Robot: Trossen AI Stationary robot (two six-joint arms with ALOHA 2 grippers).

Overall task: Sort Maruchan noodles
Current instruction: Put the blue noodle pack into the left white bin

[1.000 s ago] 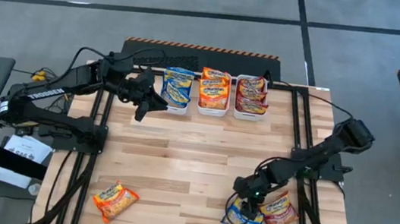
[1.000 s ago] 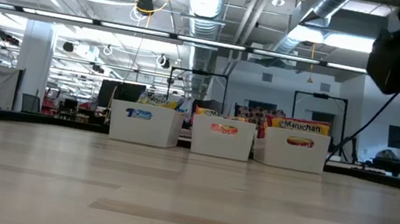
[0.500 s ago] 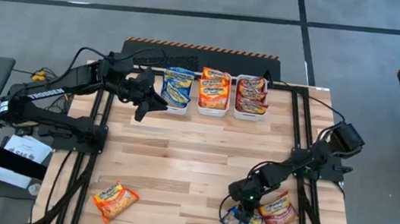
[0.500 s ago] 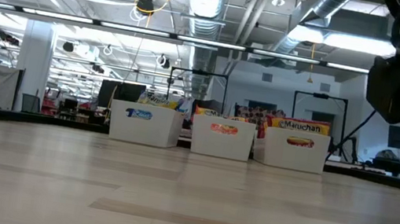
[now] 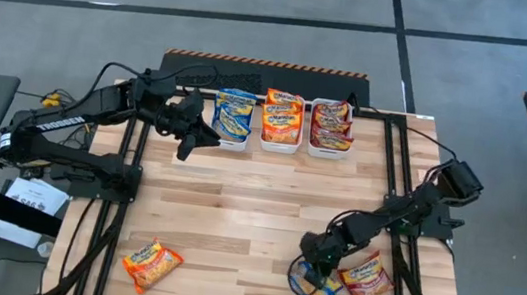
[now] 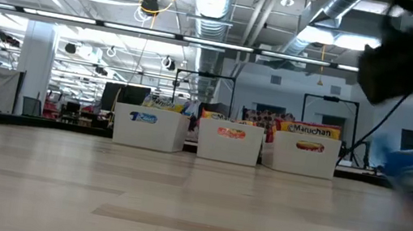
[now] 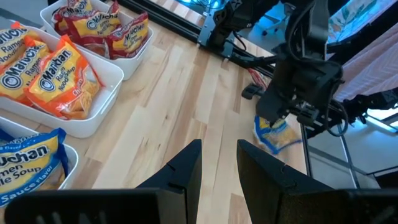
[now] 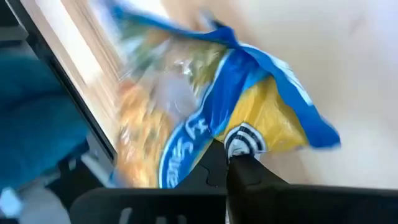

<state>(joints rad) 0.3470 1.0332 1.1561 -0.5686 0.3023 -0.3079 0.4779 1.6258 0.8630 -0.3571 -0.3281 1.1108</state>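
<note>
Noodles mostly sit sorted already, with three packets left near the front of the bench [image 5: 235,215], so the job looks well along but not finished. Largest on the bench are the two arms: the left arm waits at the far left by the trays, its jaws [image 5: 206,137] part open and grasping nothing, hanging over bare wood just beside the blue tray [image 5: 231,142]. The right arm reaches down to the near right corner, where its jaws [image 5: 315,265] are clenched on the blue packet [image 5: 317,287]; the right wrist view shows the crinkled blue and yellow wrapper pinched at its edge between the fingers [image 8: 244,144], and the packet seems to be coming off the wood, though I cannot tell whether it is fully clear. Along the far edge stand three white trays side by side: blue packets in the left one, orange packets in the middle tray [image 5: 279,141], dark red packets in the right tray [image 5: 329,146]. Still loose are a dark red packet [image 5: 365,277] just beside the one being gripped, and an orange packet [image 5: 151,263] well apart at the near left. By my judgement, the blue packet belongs in the blue tray, and the other two remain.
</note>
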